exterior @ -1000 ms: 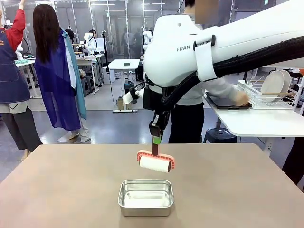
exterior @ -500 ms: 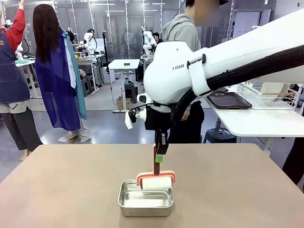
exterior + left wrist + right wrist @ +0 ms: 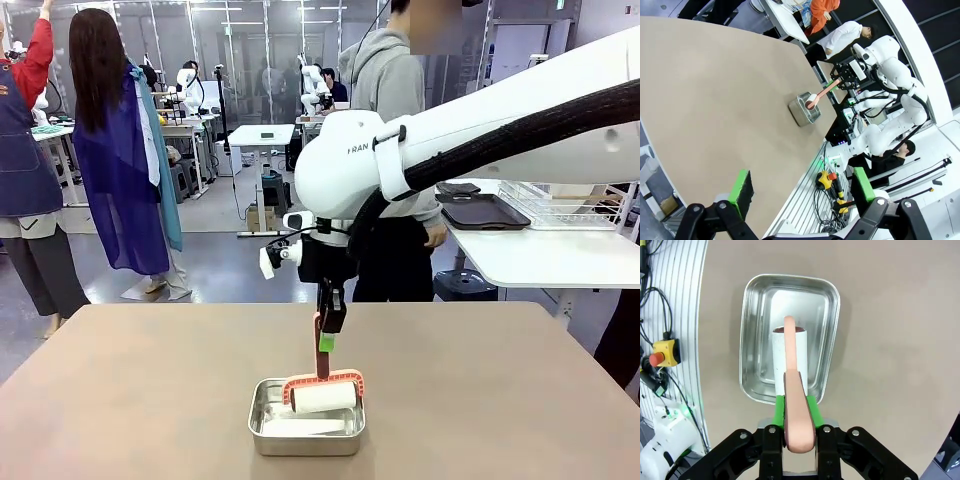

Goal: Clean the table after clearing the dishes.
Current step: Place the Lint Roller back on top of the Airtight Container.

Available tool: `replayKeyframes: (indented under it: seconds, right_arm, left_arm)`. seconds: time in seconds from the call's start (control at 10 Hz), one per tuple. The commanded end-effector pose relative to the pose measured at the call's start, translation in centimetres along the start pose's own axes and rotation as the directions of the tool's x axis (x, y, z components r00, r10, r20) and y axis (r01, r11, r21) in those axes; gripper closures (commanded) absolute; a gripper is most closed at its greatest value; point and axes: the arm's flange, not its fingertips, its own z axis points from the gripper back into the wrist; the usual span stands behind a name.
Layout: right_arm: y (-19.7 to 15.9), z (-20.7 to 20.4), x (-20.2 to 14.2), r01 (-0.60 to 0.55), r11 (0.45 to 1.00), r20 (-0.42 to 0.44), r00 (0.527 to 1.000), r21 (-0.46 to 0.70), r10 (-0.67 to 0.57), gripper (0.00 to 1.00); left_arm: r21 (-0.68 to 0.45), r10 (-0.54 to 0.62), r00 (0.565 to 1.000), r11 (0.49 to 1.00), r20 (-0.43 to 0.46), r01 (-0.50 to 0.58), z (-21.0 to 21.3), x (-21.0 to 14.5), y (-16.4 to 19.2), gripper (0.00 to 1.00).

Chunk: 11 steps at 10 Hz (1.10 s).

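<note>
One lint roller (image 3: pixel 324 397) hangs over the steel pan (image 3: pixel 306 417) mid-table (image 3: pixel 120 390), its handle clamped in the right gripper (image 3: pixel 326 341); lower it level, release gently. Left gripper (image 3: pixel 800 192) stands agape.

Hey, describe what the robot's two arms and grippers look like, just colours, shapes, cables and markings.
The right arm is glossy white with rounded joints, a black corrugated cable strapped along it and grey lettering. The right gripper is black with green pads. The left gripper is also black, with two green-padded fingers.
</note>
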Motion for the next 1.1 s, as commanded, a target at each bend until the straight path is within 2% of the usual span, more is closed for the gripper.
replayKeyframes:
  seconds: [0.0, 0.1, 0.3, 0.4, 0.5, 0.8, 1.0]
  right_arm:
    - [-0.3, 0.3, 1.0, 0.041, 0.999, 0.0, 0.999, 0.012, -0.041, 0.79]
    - [-0.6, 0.2, 1.6, 0.047, 0.999, -0.017, 0.999, 0.018, -0.047, 0.79]
    - [-1.1, -0.4, 2.2, 0.08, 0.995, 0.023, 0.996, 0.053, -0.081, 0.79]
    - [-1.1, -0.3, 2.7, 0.081, 0.995, 0.001, 0.997, 0.053, -0.081, 0.79]
    - [-1.5, -0.8, 2.6, 0.09, 0.994, -0.033, 0.996, 0.06, -0.088, 0.79]
    - [-3.9, -2.5, 1.5, 0.103, 0.995, -0.004, 0.995, 0.014, -0.103, 0.79]
    - [-5.0, -2.7, 1.2, 0.116, 0.993, -0.014, 0.993, 0.027, -0.116, 0.79]
  left_arm:
    - [0.003, 0.005, 1.0, 1.0, 0.003, -0.005, -0.1, -0.4, -0.6, 0.0]
    - [0.003, 0.005, 1.0, 1.0, 0.003, -0.005, -0.1, -0.4, -0.6, 0.0]
    - [0.003, 0.005, 1.0, 1.0, 0.003, -0.005, -0.1, -0.4, -0.6, 0.0]
    - [0.003, 0.005, 1.0, 1.0, 0.003, -0.005, -0.1, -0.4, -0.6, 0.0]
    - [0.003, 0.005, 1.0, 1.0, 0.003, -0.005, -0.1, -0.4, -0.6, 0.0]
    - [0.003, 0.005, 1.0, 1.0, 0.003, -0.005, -0.1, -0.4, -0.6, 0.0]
    - [0.003, 0.005, 1.0, 1.0, 0.003, -0.005, -0.1, -0.4, -0.6, 0.0]
